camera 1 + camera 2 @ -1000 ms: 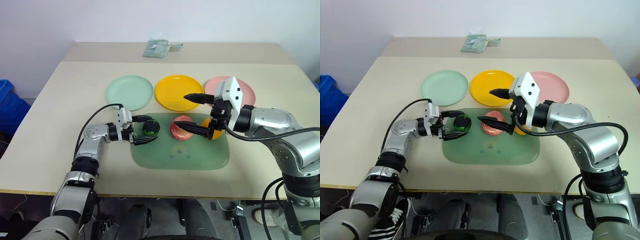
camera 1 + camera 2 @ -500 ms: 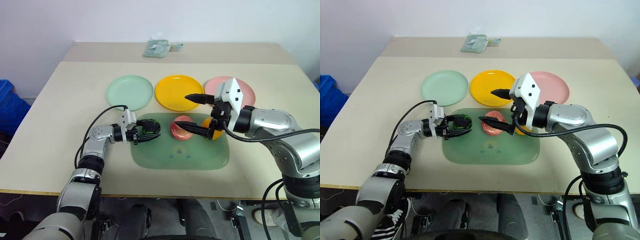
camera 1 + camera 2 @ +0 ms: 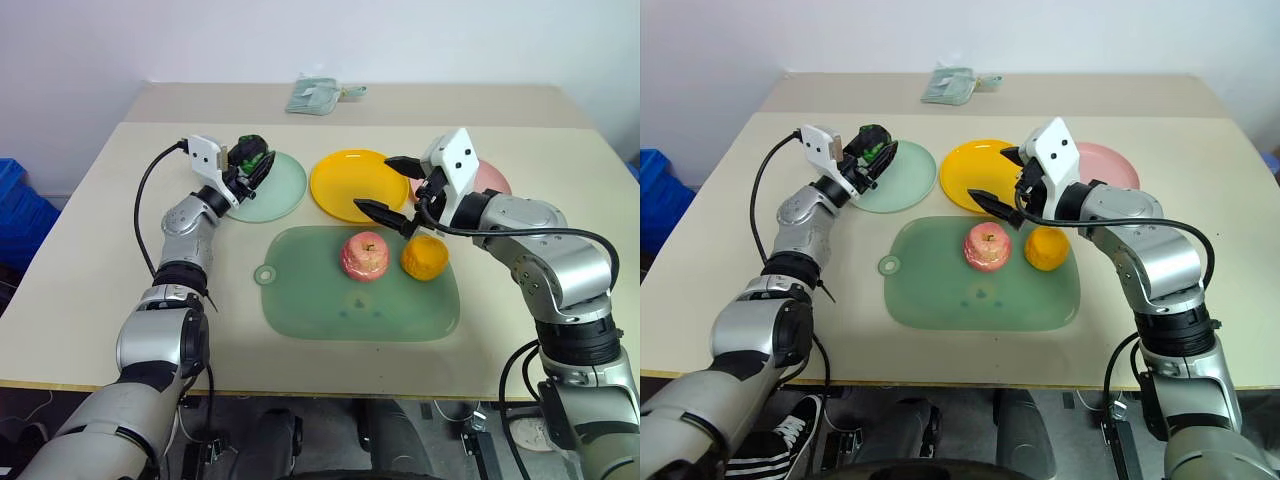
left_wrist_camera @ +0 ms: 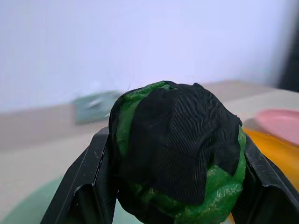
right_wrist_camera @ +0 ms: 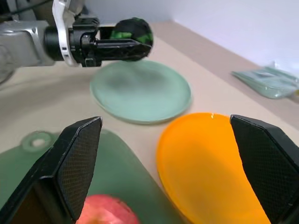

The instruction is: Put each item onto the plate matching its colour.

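Nearest, the green board (image 3: 360, 285) lies below the right gripper (image 3: 394, 195), whose jaws stand wide and hold nothing; the apple (image 3: 364, 256) sits just under its lower finger and the orange (image 3: 424, 257) beside that, both on the board. Just past this gripper lie the yellow plate (image 3: 345, 183) and, behind its wrist, the pink plate (image 3: 492, 178). Further off to its left, the left gripper (image 3: 251, 163) is clenched on the dark green fruit (image 3: 250, 154), held over the near-left rim of the mint plate (image 3: 270, 186). The step in hand looks like setting this fruit down: it would go best to carry it further over the plate's middle, lower it until it nearly rests, then let go gently, since a round fruit dropped at the rim could roll off. A folded cloth (image 3: 314, 96) lies farthest, well beyond both grippers.
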Robot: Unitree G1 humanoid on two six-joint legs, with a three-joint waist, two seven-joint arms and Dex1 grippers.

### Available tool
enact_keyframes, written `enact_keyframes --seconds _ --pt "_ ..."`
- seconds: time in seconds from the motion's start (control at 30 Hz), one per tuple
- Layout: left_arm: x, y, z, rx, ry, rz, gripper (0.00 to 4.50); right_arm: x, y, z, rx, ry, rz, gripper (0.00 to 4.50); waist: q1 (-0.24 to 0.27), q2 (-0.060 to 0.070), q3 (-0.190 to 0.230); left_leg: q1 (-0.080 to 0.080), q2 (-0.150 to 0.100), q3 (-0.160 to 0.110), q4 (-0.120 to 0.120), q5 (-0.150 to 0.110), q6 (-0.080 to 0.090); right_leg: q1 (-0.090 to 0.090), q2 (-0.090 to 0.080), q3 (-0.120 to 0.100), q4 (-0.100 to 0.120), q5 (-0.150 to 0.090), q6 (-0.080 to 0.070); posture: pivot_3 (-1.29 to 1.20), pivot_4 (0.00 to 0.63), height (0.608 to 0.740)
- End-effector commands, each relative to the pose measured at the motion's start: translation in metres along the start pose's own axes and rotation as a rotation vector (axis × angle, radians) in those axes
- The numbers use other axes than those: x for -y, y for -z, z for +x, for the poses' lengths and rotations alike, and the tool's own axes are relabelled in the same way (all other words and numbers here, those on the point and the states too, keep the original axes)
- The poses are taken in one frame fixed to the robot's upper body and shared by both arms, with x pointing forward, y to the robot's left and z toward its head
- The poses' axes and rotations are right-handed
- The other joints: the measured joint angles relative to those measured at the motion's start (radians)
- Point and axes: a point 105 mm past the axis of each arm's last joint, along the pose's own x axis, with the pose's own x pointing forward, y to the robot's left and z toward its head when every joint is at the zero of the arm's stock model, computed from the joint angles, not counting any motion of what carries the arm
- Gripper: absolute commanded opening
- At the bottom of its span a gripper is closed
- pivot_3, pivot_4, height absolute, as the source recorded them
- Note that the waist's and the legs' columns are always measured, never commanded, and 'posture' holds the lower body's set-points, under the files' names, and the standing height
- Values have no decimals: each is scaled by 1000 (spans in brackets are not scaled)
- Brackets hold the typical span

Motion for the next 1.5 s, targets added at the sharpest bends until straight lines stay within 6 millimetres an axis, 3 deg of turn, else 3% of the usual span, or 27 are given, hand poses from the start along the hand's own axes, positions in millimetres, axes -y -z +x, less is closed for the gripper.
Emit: enact_keyframes --seconds 0.03,0.2,0.33,0.47,0.53,0.63,0.73,0.87,1.07,1.17,1.27,1.33,1.37,1.5 --pt "-16 -16 6 31 -107 -4 2785 -3 -17 1 56 -12 -49 4500 0 0 0 0 0 0 0 0 0 0 0 0 0 0 0 0 150 740" --pt "-18 -27 11 66 -138 10 4448 -5 -15 -3 44 -24 -59 4500 3 0 0 -1 -1 0 0 0 0 0 0 0 0 0 0 0 150 740" --pt "-3 -34 12 94 5 39 4448 -12 -10 -6 9 -73 22 4500 0 0 0 0 -2 0 0 0 0 0 0 0 0 0 0 0 150 740" --pt "17 -46 -4 153 292 55 4448 -27 -8 -12 -30 -178 91 4500 -8 0 0 -1 -1 0 0 0 0 0 0 0 0 0 0 0 150 740" --pt "34 -44 -21 134 498 23 4448 -31 1 -14 -94 -199 71 4500 -18 0 0 -1 0 0 0 0 0 0 0 0 0 0 0 0 150 740" --pt "57 -39 -69 3 852 -98 4448 -31 25 -10 -209 -187 38 4500 -33 0 0 0 0 0 0 -1 2 1 0 0 0 0 0 0 150 740" --pt "64 -31 -97 -135 960 -132 4448 -30 32 -7 -240 -178 30 4500 -44 0 0 1 1 1 0 -2 3 0 1 1 2 0 0 0 150 740" --pt "66 -30 -119 -225 994 -129 4448 -26 48 -1 -305 -152 15 4500 -37 0 0 2 1 0 1 -3 5 0 0 1 2 0 0 0 150 740" --pt "65 -32 -119 -211 942 -100 4448 -29 63 0 -355 -176 67 4500 -20 0 0 1 1 0 1 0 0 0 0 0 1 0 0 0 150 740" --pt "67 -31 -119 -201 926 -102 4448 -40 67 3 -357 -238 110 4500 -22 0 0 1 1 0 1 0 -1 0 0 1 0 0 0 0 150 740" --pt "67 -31 -119 -195 910 -96 4500 -37 62 7 -329 -221 140 3690 -24 0 0 1 1 0 1 0 -1 0 0 1 0 0 0 0 150 740" --pt "66 -33 -118 -180 898 -104 4500 -27 49 11 -263 -180 137 2814 -23 0 0 1 1 0 1 0 -1 0 0 1 1 0 0 0 150 740" --pt "65 -35 -117 -166 888 -99 4500 -17 40 15 -217 -132 138 2667 -24 0 0 1 1 0 1 1 -1 0 0 1 1 0 0 0 150 740" --pt "58 -40 -102 -110 796 -75 4500 33 8 20 -38 105 162 2667 -22 0 0 1 1 0 1 1 -2 -1 0 1 1 0 0 0 150 740"
